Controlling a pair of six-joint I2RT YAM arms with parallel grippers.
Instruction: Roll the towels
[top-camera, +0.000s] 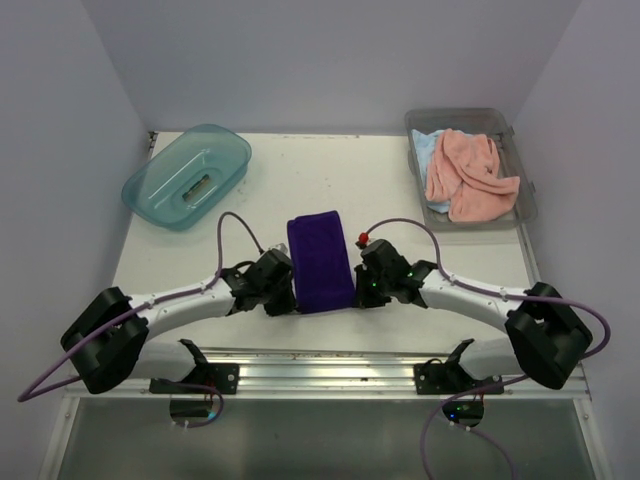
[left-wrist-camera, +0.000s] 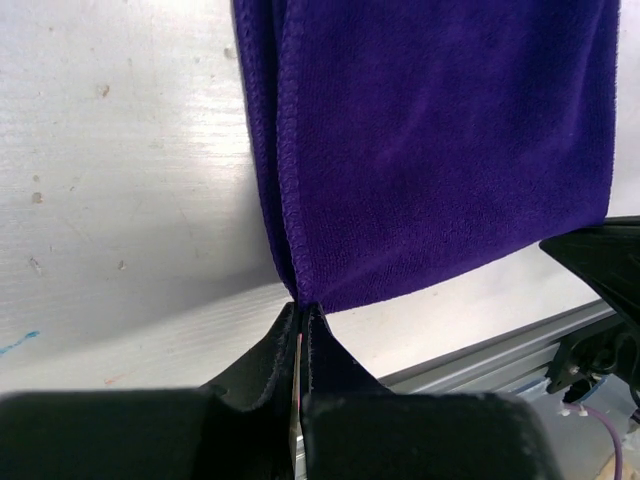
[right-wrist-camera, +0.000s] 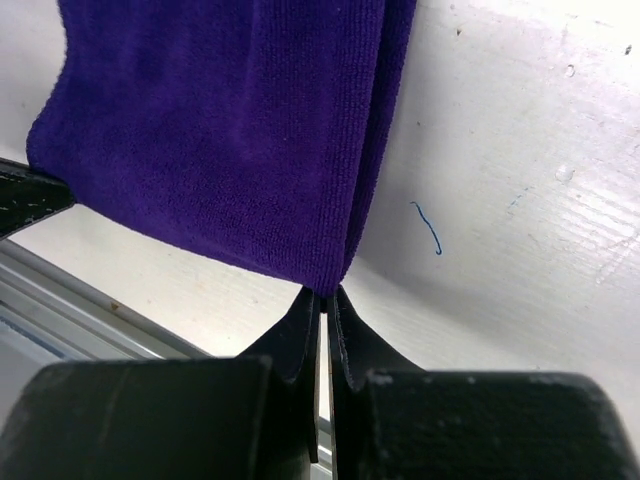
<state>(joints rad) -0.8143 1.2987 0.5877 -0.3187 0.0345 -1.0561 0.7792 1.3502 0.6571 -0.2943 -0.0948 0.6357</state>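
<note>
A dark purple towel (top-camera: 320, 262) lies folded as a long strip on the white table, its near end between my two arms. My left gripper (top-camera: 292, 300) is shut on the near left corner of that towel (left-wrist-camera: 440, 150), and the fingertips of the left gripper (left-wrist-camera: 300, 305) pinch the hem. At the near right corner my right gripper (top-camera: 358, 295) is shut on the same towel (right-wrist-camera: 220, 130), the tips of the right gripper (right-wrist-camera: 326, 293) meeting at its folded edge. A salmon pink towel (top-camera: 470, 175) lies crumpled over a light blue towel (top-camera: 428, 148) in the bin.
The clear grey bin (top-camera: 523, 172) sits at the back right. A teal plastic tub (top-camera: 187, 175) stands at the back left. The table's metal front rail (top-camera: 320, 365) runs just in front of the towel's near end. Purple cables loop from both arms.
</note>
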